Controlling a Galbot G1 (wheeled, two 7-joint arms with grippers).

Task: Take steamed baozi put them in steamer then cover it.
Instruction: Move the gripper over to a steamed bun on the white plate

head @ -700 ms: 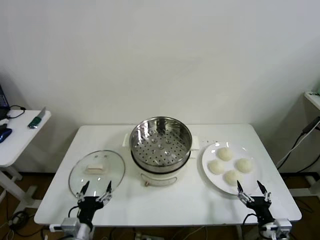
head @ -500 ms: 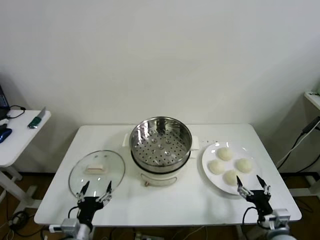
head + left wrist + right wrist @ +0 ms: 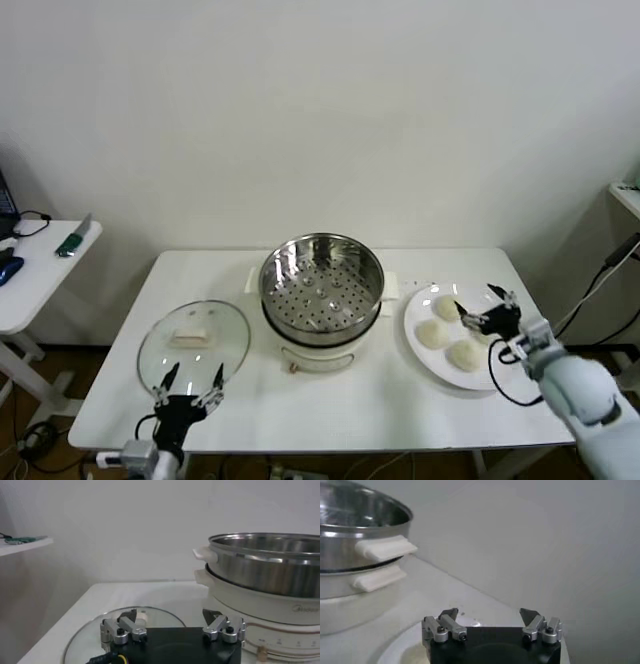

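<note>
Head view: the right pincer (image 3: 487, 307) hangs spread wide above the plate (image 3: 424, 353), likely lining up for a first grab. The buns (image 3: 447, 307), four smooth cream-white rounds, sit right under and beside it, none pinched. The steamer (image 3: 322, 290), shiny and empty, stands well off toward the table's middle. The left pincer (image 3: 190, 383), also spread, waits just beside the glass lid (image 3: 194, 341)

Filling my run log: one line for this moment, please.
right gripper: open, over buns | left gripper: open, near lid | steamer: uncovered
</note>
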